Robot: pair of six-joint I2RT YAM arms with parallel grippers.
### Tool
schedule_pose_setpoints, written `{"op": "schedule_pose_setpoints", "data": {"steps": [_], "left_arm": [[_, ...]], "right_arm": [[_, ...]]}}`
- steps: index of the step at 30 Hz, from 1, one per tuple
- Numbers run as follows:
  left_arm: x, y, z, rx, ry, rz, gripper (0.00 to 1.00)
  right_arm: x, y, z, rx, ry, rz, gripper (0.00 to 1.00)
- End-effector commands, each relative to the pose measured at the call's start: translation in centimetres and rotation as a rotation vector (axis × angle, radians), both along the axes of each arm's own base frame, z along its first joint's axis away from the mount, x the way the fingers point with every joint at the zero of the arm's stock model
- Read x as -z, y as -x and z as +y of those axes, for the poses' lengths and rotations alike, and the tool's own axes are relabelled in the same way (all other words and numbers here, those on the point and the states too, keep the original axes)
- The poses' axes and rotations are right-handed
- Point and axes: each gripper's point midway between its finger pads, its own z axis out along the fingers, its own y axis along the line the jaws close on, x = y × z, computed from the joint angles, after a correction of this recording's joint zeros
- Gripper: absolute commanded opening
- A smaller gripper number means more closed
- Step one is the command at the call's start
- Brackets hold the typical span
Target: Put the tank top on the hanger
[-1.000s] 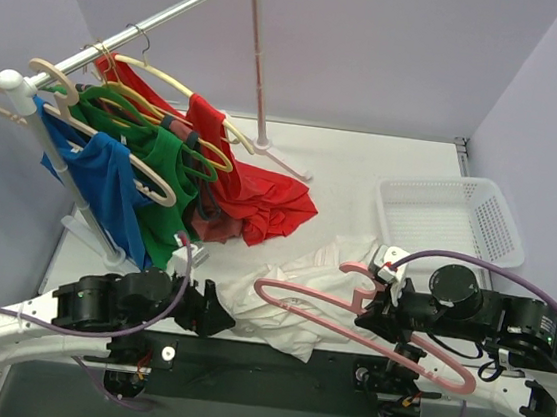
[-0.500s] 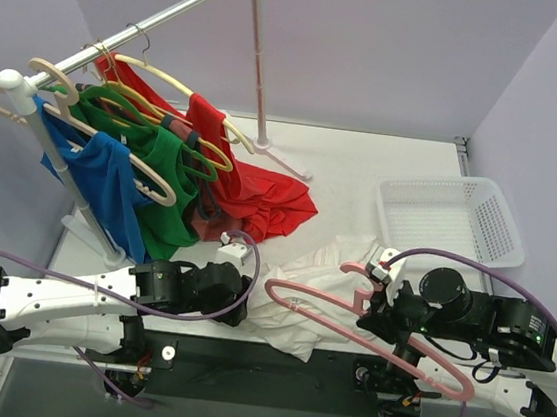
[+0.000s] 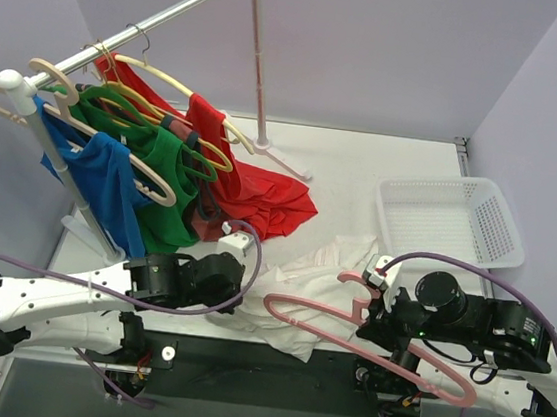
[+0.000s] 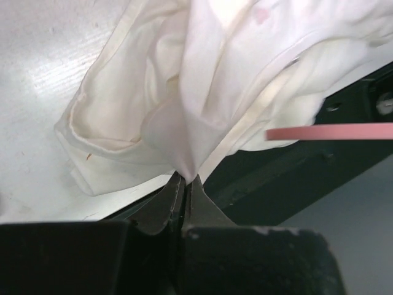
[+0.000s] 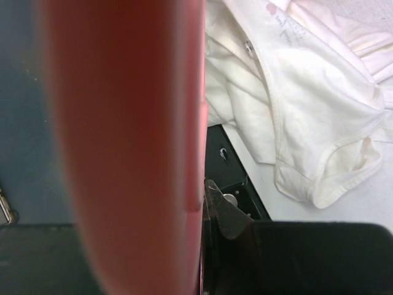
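Note:
The white tank top [image 3: 301,290] lies crumpled on the table between the two arms, partly over the near edge. My left gripper [image 4: 185,179] is at its left side and is shut on a pinched fold of the cloth [image 4: 202,86]. The pink hanger [image 3: 319,316] lies slantwise over the garment's near part, with its hook [image 3: 359,283] pointing away from me. My right gripper [image 3: 383,319] is shut on the hanger just below the hook. In the right wrist view the hanger [image 5: 123,141] is a wide blur beside one dark finger [image 5: 222,209], with the tank top [image 5: 307,104] beyond.
A clothes rack [image 3: 170,13] at the back left carries red [image 3: 250,190], green [image 3: 164,196] and blue [image 3: 110,184] shirts on beige and green hangers. Its far foot [image 3: 284,159] stands mid-table. A white mesh basket [image 3: 448,223] sits at the right. A dark strip [image 3: 271,364] runs along the near edge.
My left arm swung right to the tank top's left side and its jaws went from open to shut on the cloth. The right arm shifted the hanger slightly.

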Motion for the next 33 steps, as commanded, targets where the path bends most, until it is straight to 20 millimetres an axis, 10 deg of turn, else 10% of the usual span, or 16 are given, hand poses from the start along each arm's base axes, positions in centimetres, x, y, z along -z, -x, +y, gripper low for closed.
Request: {"op": "schedule_pose_setpoints", "data": {"steps": [1,22,33], "left_arm": [[-5.2,-0.4,-0.8,0.008,0.151,-0.041,0.0],[-6.3,0.9,-0.9,0.037,0.256,0.04,0.0],[-10.1,-1.1,-1.9,0.042,0.371,0.022,0.0]], "right_arm": [[0.4,0.5,0.8,-0.046,0.009,0.03,0.0],[-1.2,-3.7,4.2,-0.025,0.037,-0.133,0.0],[0.8,0.1,8.0,-0.281,-0.022,-0.061,0.0]]}}
